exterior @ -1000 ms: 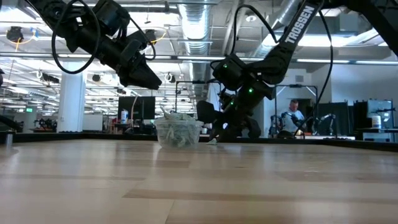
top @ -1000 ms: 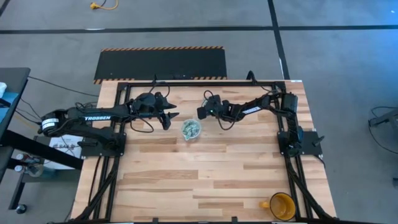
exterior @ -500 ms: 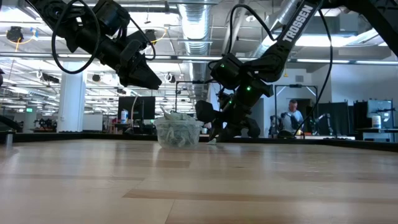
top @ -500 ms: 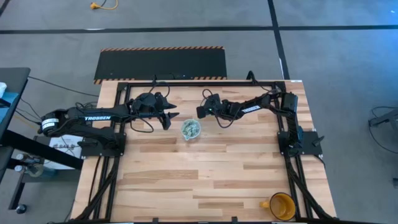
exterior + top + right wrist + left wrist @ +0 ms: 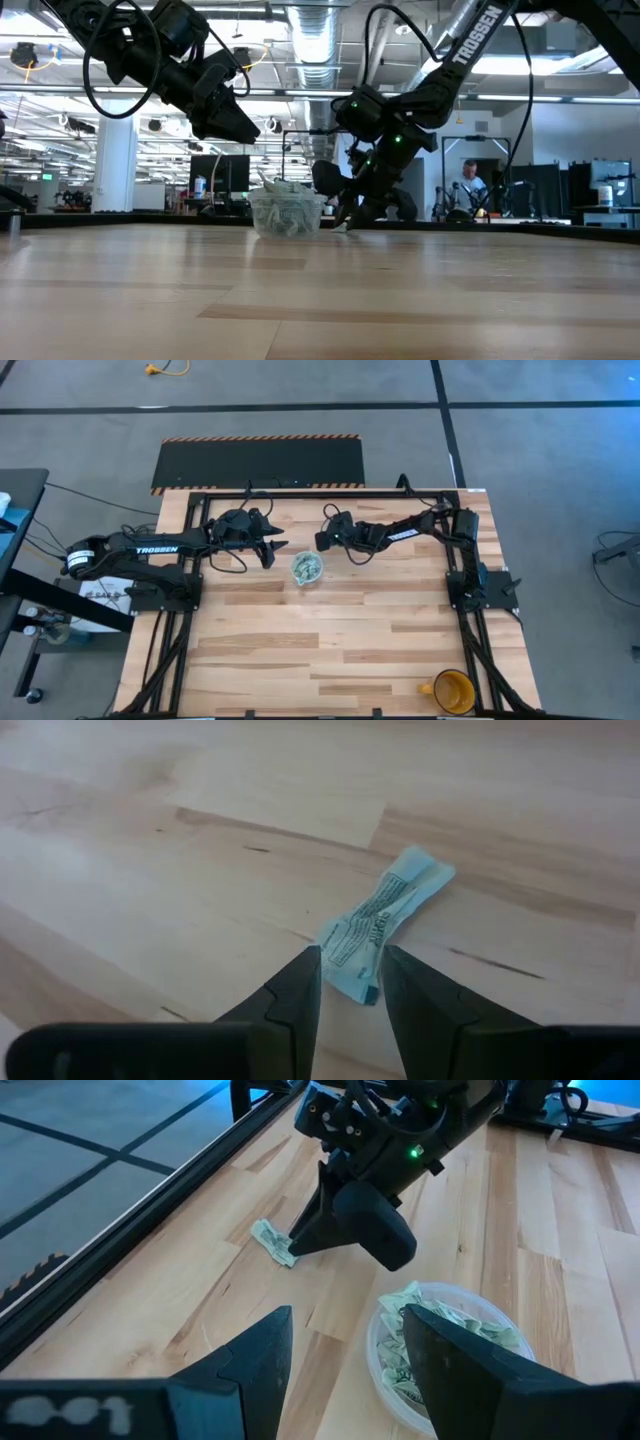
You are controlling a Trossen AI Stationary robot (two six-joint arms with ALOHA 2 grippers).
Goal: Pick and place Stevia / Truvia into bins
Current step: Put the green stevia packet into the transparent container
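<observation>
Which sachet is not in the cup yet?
The lone crumpled sachet lying on the bare table, right at the right gripper's open jaws; the others fill the cup.

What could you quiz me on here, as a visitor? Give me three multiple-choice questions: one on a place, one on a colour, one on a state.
1. Where does the loose sachet lie?
A. in the mug
B. on the table by the right gripper
C. on the floor

2. What colour is the mug?
A. yellow-orange
B. blue
C. black

3. How is the clear cup?
A. overturned
B. empty
C. upright, holding sachets

Answers: 1 B, its fingertips frame the sachet on the wood; 2 A, seen at the table's corner; 3 C, the left wrist view shows sachets inside.
</observation>
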